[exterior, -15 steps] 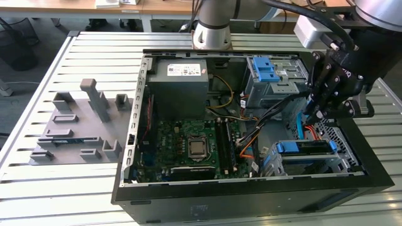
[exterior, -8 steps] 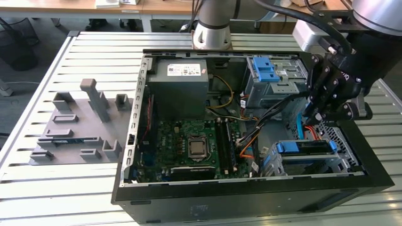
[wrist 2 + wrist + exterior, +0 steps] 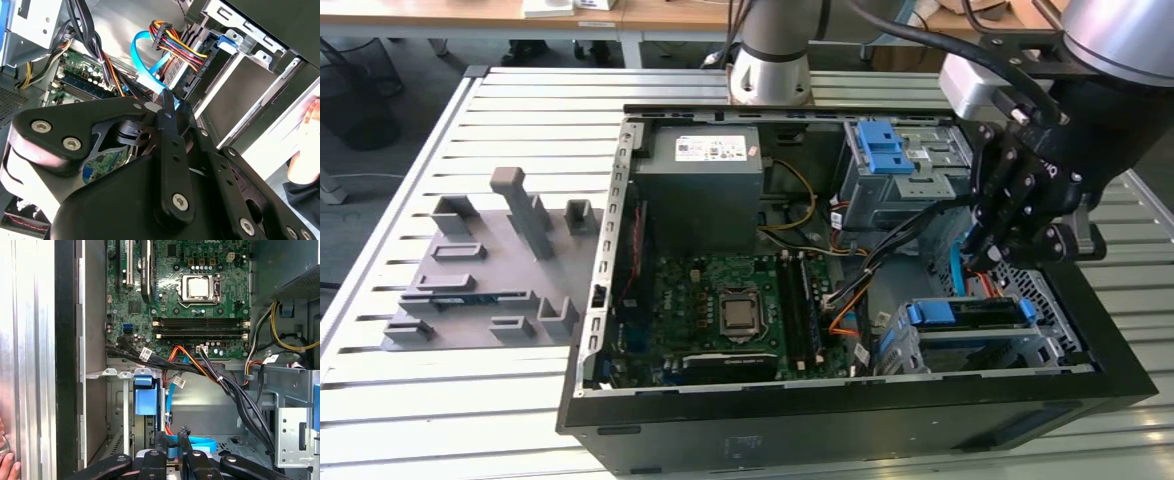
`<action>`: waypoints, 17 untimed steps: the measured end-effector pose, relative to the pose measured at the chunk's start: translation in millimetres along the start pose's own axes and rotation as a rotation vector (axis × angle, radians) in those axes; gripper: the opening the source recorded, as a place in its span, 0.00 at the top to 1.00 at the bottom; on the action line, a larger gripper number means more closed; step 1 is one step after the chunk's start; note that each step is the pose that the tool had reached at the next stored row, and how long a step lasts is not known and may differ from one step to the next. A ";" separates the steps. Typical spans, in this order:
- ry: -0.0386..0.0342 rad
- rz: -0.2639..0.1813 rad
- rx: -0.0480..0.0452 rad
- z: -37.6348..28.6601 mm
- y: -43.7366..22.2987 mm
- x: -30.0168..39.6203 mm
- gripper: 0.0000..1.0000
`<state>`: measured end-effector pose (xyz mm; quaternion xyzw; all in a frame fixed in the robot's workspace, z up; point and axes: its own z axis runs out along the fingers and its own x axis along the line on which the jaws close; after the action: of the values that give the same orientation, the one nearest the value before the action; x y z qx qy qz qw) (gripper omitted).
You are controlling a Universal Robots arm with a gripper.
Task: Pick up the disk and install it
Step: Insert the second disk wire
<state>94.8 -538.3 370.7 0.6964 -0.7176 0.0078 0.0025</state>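
The disk sits in the lower drive cage at the exterior view's right front corner of the open computer case. It is seen edge-on, with its bright blue bracket showing. In the first wrist view its blue bracket tab sticks out of the bay. My gripper hangs just above and behind that cage. Its black fingertips are slightly apart in both wrist views, and I see a blue data cable between them.
Bundled cables and a blue data cable run close under the fingers. A grey power supply, the motherboard and a blue latch piece fill the case. A grey fixture lies on the table. A person's hand is beside the case.
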 end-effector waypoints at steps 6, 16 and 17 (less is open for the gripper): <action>0.0162 0.000 0.0046 2.2 0.1 0.0 0.76; 0.0544 0.000 0.0199 4.2 0.0 -0.1 0.84; 0.0530 0.000 0.0199 4.3 0.0 -0.1 0.84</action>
<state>94.8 -538.3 366.5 0.6960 -0.7171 0.0333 0.0146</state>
